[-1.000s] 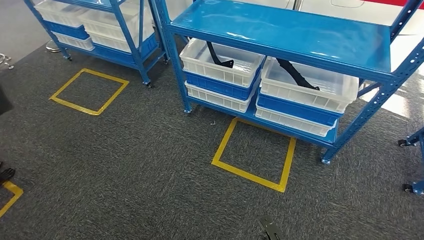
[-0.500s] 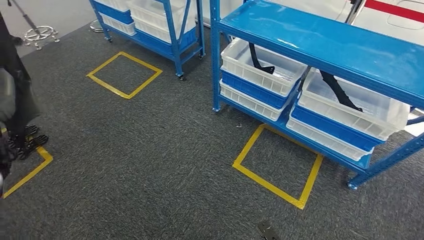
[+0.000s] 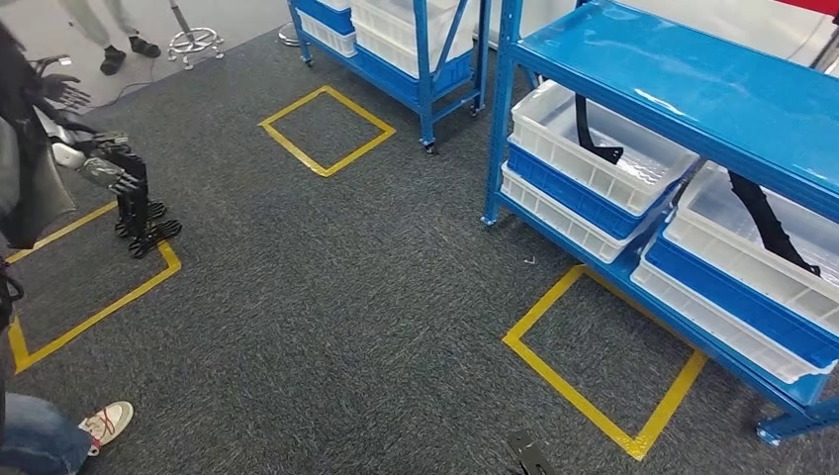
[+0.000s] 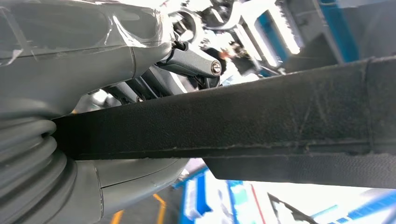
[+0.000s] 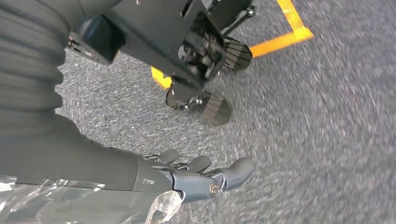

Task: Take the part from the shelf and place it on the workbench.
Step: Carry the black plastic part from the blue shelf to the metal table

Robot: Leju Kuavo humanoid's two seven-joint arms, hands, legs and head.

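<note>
Our left hand (image 4: 140,70) grips the black part (image 4: 243,121), which runs straight out past its fingers. Our right hand (image 5: 196,179) hangs released above the carpet (image 5: 327,116).

Dark grey carpet (image 3: 326,297) is covering the floor across most of the head view. Yellow tape squares are lying on it: one (image 3: 326,129) at upper centre, one (image 3: 604,361) at lower right, a partial one (image 3: 94,292) at left. A blue steel shelving rack (image 3: 693,89) is standing at upper right, its glossy top catching overhead light, with white and blue bins (image 3: 584,168) sitting stacked beneath. A second blue rack (image 3: 416,40) is standing at top centre. Pale flooring (image 3: 59,35) is showing at upper left.
</note>
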